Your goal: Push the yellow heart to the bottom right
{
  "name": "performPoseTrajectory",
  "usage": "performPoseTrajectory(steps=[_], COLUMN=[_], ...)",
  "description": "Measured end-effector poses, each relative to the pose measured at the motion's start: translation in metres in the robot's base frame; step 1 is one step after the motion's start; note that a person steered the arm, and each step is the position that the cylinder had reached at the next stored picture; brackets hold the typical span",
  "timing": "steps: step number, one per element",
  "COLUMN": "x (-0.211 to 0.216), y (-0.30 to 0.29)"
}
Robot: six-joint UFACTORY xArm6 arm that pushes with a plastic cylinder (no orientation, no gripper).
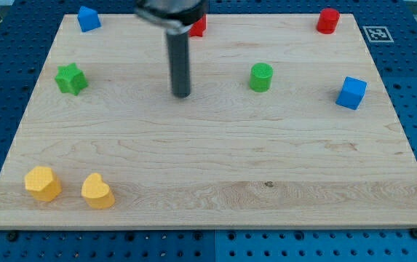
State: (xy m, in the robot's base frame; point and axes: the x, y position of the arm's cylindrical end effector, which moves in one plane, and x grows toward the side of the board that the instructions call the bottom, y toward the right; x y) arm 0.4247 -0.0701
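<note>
No pincer on this arm, just a rod, so nothing is held; my tip (182, 94) rests on the pale wooden board (215, 160), upper middle, well apart from every block. The yellow heart-shaped block (97, 191) sits at the view's bottom left, just beside the yellow hexagonal block (42, 183). My judgement: come round to the heart's left side, between the two yellows without nudging the hexagon; then push steadily rightward along the bottom edge, keeping contact centred.

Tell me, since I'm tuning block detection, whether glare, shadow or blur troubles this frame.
Camera view: lighting is even, with no glare on the wooden board; the yellow heart and green cylinder are sharp with only faint shadows; the rod's top is softly blurred, as is my tip, far above the heart.
</note>
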Motion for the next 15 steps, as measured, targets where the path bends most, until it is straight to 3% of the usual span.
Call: performPoseTrajectory(steps=[1, 2, 5, 7, 13, 15], x=[0.061, 0.077, 0.081, 0.102, 0.167, 0.171], y=[-0.05, -0.062, -0.07, -0.11, -0.111, -0.111])
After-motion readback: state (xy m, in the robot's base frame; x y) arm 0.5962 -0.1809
